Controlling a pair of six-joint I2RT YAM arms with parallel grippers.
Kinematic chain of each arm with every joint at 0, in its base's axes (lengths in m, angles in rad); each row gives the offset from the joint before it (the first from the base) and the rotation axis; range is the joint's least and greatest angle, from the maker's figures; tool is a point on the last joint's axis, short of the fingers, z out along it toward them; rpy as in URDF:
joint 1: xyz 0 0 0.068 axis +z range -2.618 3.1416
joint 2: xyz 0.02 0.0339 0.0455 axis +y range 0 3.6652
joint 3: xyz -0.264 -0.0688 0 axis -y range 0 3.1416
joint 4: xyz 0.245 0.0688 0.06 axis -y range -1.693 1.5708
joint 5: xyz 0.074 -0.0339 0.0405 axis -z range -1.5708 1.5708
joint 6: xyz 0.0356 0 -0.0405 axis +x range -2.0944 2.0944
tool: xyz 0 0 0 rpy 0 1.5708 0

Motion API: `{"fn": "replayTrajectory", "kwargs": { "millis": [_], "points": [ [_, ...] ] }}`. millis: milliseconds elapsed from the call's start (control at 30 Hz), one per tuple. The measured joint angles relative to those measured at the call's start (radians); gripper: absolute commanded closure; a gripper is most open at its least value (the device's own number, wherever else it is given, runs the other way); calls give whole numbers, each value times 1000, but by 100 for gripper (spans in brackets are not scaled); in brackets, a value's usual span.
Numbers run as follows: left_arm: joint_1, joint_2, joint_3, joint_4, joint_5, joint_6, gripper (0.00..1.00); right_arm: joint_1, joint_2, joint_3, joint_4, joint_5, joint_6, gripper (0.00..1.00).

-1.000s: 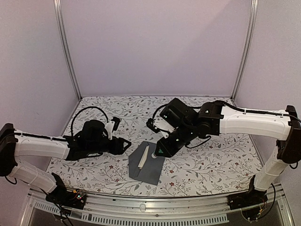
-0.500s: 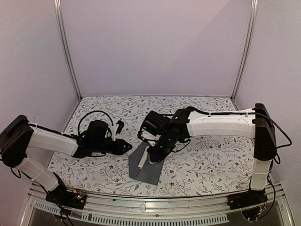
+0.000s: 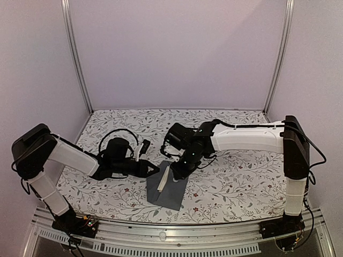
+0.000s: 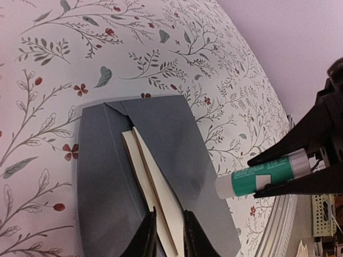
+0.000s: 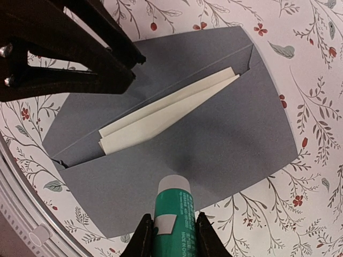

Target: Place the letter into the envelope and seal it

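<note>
The right gripper [image 5: 174,235] is clamping the teal-and-white glue stick [image 5: 172,201] and pointing it down at the pocket front of the envelope [image 5: 187,69], which is lying flat on the worktop [image 5: 316,80] with the folded letter [image 5: 161,120] tucked in its pocket, one edge showing. The glue should be going lightly along the flap's outer margin only, clear of the letter, while the left gripper [image 4: 170,238], fingers nearly together at the pocket mouth, is still moving in the air above the paper. Those fingers are neither pinching paper nor pressing, but it cannot be told whether the stick's tip is touching or uncapped
</note>
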Motion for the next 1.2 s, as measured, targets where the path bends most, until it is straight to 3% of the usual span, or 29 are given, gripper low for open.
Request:
{"fn": "replayTrajectory", "kwargs": {
  "millis": [133, 200, 333, 567, 700, 1000, 1200],
  "points": [
    [0, 26, 7, 34, 30, -16, 83, -2, 0, 0, 10, -8, -5, 100],
    [0, 26, 8, 42, 36, -15, 79, -2, 0, 0, 16, -20, -6, 100],
    [0, -24, -17, 71, 59, 26, 65, -2, -2, -4, 33, -37, -6, 100],
    [-43, -261, -165, 161, 79, 208, 34, -12, -71, -22, 39, -141, -4, 100],
    [-128, -349, -228, 215, 98, 312, 26, -13, -144, -29, 48, -237, 10, 100],
    [-217, -426, -265, 254, 101, 435, 25, 16, -219, -43, 71, -389, 43, 100],
    [-265, -375, -240, 251, 63, 464, 38, 55, -219, -45, 73, -415, 59, 100]
  ]
}}
